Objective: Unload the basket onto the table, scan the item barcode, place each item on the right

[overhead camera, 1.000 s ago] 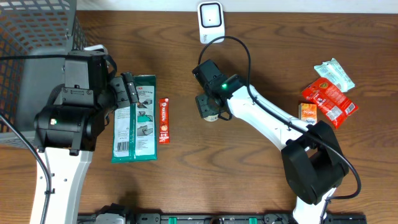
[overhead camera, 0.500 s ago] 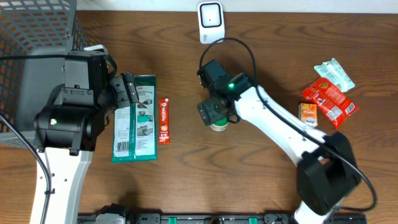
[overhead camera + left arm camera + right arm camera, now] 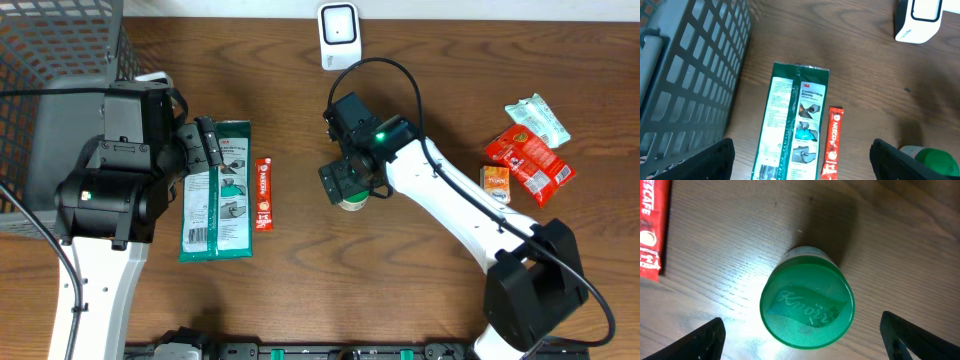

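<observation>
The left gripper point(image 3: 805, 161) and right gripper point(image 3: 804, 339) gaped wide, holding nothing; under the right stood a small round jar point(image 3: 807, 305), green plastic lid on.

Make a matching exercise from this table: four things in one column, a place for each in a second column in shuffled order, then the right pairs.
Things
1. scanner
2. jar
3. gloves pack
4. orange box

Places
A. under the right gripper
B. beside the red stick sachet
C. at the far edge of the table
D. next to the red packet

Pairs: 1-C, 2-A, 3-B, 4-D
</observation>
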